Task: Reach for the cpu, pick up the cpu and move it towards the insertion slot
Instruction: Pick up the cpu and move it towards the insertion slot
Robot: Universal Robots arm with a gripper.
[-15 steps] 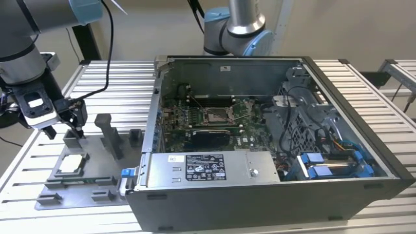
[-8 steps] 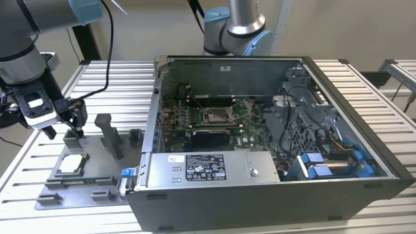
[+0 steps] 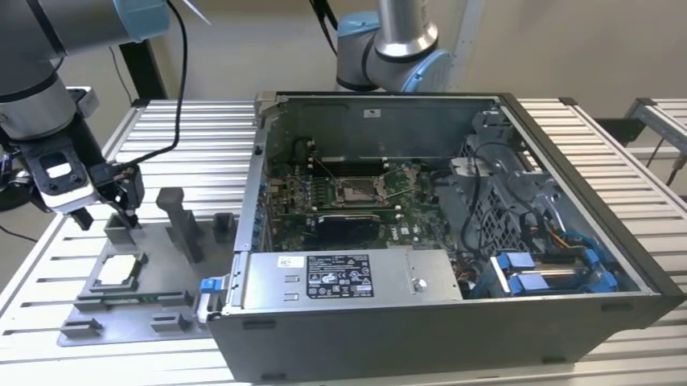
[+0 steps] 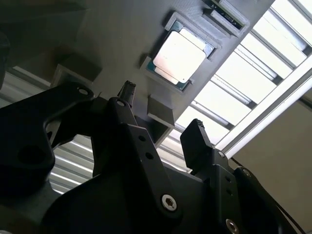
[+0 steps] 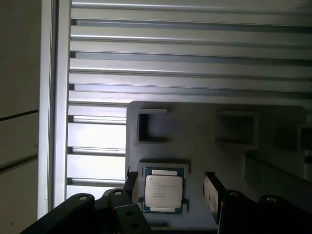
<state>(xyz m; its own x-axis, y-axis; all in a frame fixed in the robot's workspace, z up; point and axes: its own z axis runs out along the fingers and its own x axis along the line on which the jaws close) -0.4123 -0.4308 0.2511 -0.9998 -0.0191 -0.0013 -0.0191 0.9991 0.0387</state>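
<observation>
The cpu (image 3: 116,271), a small square chip with a whitish top, lies flat in a pocket of the grey fixture plate (image 3: 161,273) at the exterior view's left. It also shows in both wrist views (image 4: 180,53) (image 5: 165,191). My gripper (image 3: 104,215) hangs open a little above the plate, just behind the cpu, holding nothing. In the first wrist view the gripper (image 5: 170,185) has its dark fingertips (image 5: 210,189) on either side of the chip. The insertion slot (image 3: 358,190), a silvery frame on the green board, sits inside the open computer case (image 3: 558,241).
Grey upright posts (image 3: 177,217) stand on the fixture plate beside my gripper. The case wall (image 3: 256,185) rises between the plate and the slot. A second arm's base (image 3: 392,48) stands behind the case. The slatted metal table (image 3: 193,129) has a rail edge (image 5: 48,122) near the plate.
</observation>
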